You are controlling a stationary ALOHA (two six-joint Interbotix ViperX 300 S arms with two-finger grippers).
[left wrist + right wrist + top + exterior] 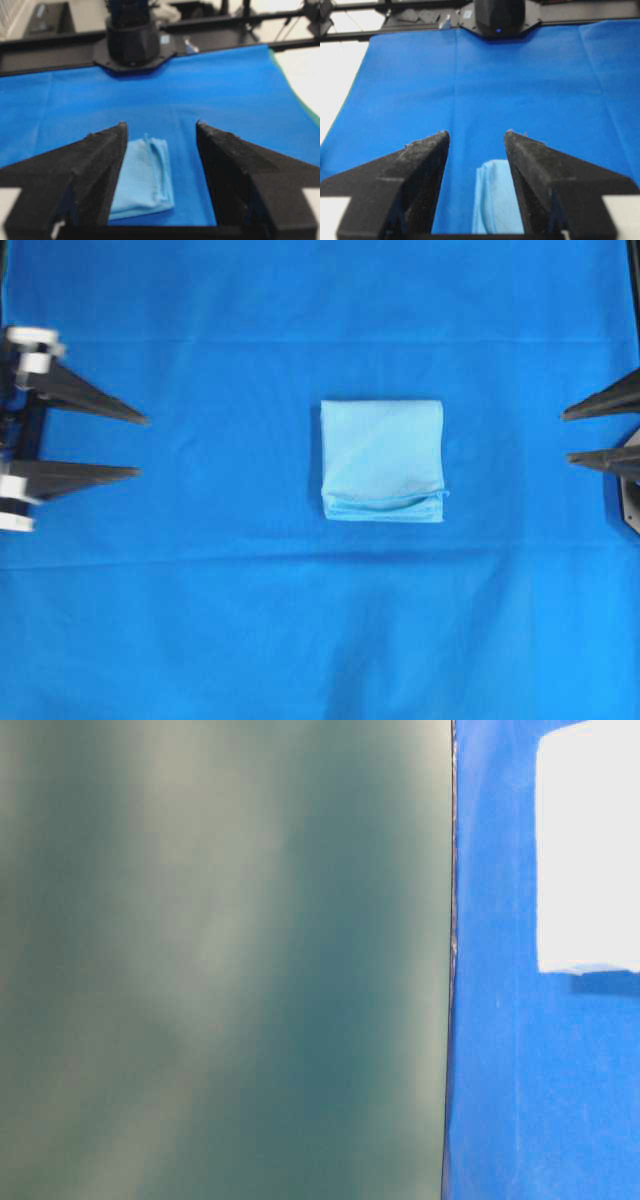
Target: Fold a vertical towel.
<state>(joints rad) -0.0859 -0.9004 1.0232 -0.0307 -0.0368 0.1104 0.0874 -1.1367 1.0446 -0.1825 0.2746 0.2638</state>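
At opposite edges, left gripper (140,446) and right gripper (567,436) gape empty, well apart from the towel (382,460).

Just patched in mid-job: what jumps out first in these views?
The pale towel lies folded into a compact square at the middle of the dark blue cloth, its layered edges along the near side. The left hand and right hand sit open at opposite edges, both clear of it.
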